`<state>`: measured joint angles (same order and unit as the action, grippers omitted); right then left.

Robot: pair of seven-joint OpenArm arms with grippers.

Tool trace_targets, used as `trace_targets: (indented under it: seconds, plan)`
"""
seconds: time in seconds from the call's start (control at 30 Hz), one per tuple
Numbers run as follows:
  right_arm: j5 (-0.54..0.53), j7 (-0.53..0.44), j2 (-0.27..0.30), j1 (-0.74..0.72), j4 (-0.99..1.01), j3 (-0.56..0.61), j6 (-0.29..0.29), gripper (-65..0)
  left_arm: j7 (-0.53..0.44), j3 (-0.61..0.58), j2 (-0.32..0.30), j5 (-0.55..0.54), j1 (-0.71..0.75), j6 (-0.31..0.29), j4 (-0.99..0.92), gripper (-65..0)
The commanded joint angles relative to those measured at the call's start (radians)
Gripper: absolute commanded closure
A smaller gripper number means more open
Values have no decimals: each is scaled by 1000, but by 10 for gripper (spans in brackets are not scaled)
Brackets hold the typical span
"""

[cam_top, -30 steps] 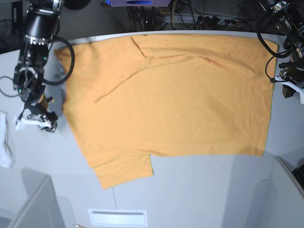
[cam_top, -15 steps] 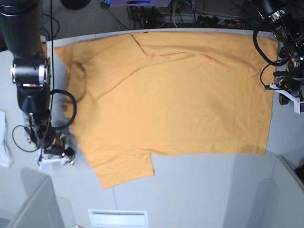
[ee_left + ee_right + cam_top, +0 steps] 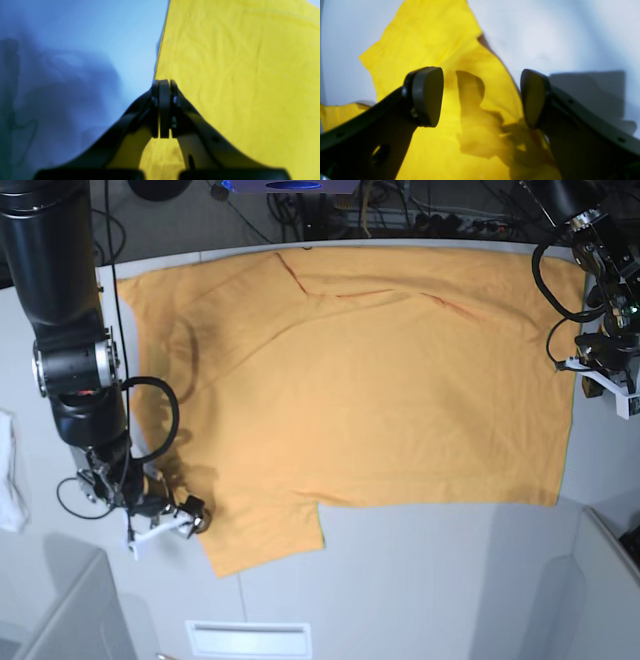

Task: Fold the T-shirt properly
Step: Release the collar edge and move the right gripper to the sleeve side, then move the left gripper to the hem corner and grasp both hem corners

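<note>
The orange-yellow T-shirt (image 3: 370, 380) lies spread flat across the table, one short sleeve (image 3: 260, 535) pointing to the near edge. My right gripper (image 3: 188, 516) hovers low at that sleeve's outer edge. In the right wrist view it (image 3: 481, 97) stands open over the yellow cloth (image 3: 427, 37), and nothing is between its fingers (image 3: 427, 96). My left gripper (image 3: 594, 378) sits at the shirt's far-right hem. Seen from the left wrist, it (image 3: 163, 85) is shut right at the cloth's edge (image 3: 225, 75), and no fabric shows between the pads.
A small white cloth (image 3: 10, 480) lies at the table's left edge. Grey panels stand at the near left (image 3: 70, 610) and near right (image 3: 600, 600). A white slotted plate (image 3: 247, 638) sits at the front, and cables (image 3: 400, 220) run behind the table.
My right arm has swung down along the shirt's left side to the near sleeve, and its jaws have opened wider. The left gripper has hardly moved.
</note>
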<state>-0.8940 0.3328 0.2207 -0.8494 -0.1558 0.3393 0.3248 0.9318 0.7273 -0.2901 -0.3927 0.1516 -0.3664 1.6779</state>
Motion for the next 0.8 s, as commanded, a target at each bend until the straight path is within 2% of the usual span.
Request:
trace_targets:
  seconds: [0.0,0.07,0.17,0.43,0.57,0.6,0.67,0.7,0.77]
  plan:
    - [9,-7,7,-35,-12,22,4,-446,-23,5,-22,-5,-10,2,14,0]
    - [42,-11,-4,-35,-12,53,-2,-444,-23,5,-24,-4,-11,2,14,0]
    - [77,-33,-8,-35,-11,56,-40,-431,-23,5,-24,-4,-22,2,12,0]
    - [82,-36,-4,-28,-11,63,-46,-216,-23,1,-28,-2,-51,2,-60,0]
    - [109,-36,-5,-28,-11,63,-46,-29,-23,-2,-59,-2,-113,2,-132,0]
    - [115,-36,-7,-28,-11,62,-46,0,-23,-2,-68,-2,-134,2,-152,0]
    - [126,-36,-10,-28,-11,57,-48,0,-23,-4,-103,-2,-178,2,-206,0]
    - [126,-36,-10,-28,-11,57,-48,0,-21,-12,-114,-2,-205,2,-232,-16]
    - [126,-33,-10,-28,-11,59,-48,0,-21,-45,-149,-2,-260,4,-299,-209]
